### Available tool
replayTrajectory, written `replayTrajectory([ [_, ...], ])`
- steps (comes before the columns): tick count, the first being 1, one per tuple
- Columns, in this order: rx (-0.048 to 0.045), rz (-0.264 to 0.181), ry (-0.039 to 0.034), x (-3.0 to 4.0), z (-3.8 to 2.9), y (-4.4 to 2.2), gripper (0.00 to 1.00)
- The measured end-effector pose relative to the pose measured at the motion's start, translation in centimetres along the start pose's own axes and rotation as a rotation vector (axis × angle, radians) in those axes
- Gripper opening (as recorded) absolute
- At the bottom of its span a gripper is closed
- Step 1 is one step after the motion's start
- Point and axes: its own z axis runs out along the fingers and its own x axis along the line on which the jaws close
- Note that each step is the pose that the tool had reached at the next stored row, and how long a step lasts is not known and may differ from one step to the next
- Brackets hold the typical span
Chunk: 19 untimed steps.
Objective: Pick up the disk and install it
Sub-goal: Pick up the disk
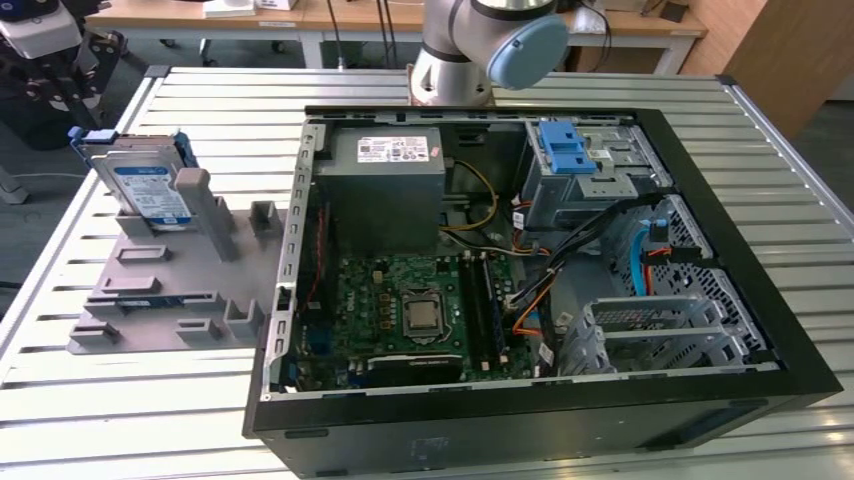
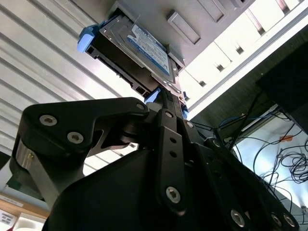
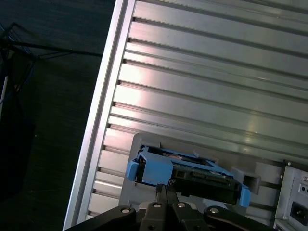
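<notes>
The disk (image 1: 144,187) is a silver drive with a blue-and-white label in a blue bracket. It stands on edge in a grey slotted holder (image 1: 174,295) on the exterior view's left. My gripper (image 1: 54,85) hangs above and behind it near the table's far left corner, apart from it. In the first wrist view the disk's (image 3: 192,175) blue-framed edge lies just past my gripper (image 3: 163,189), whose fingers are shut together on nothing. In the second wrist view the gripper (image 2: 162,98) points toward the labelled face of the disk (image 2: 144,48).
An open black computer case (image 1: 747,330) lies on the slatted metal table (image 1: 80,420), on the exterior view's right of the holder. Inside are a grey power supply (image 1: 387,185), a motherboard (image 1: 400,300), cables and a metal drive cage with a blue latch (image 1: 571,150). The arm's base (image 1: 461,60) stands behind the case.
</notes>
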Motion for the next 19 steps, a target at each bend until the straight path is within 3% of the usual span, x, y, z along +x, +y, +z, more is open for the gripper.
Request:
replayTrajectory([
  [19,0.0006,-0.032,0.0013,0.0,0.0,0.0,0.11],
])
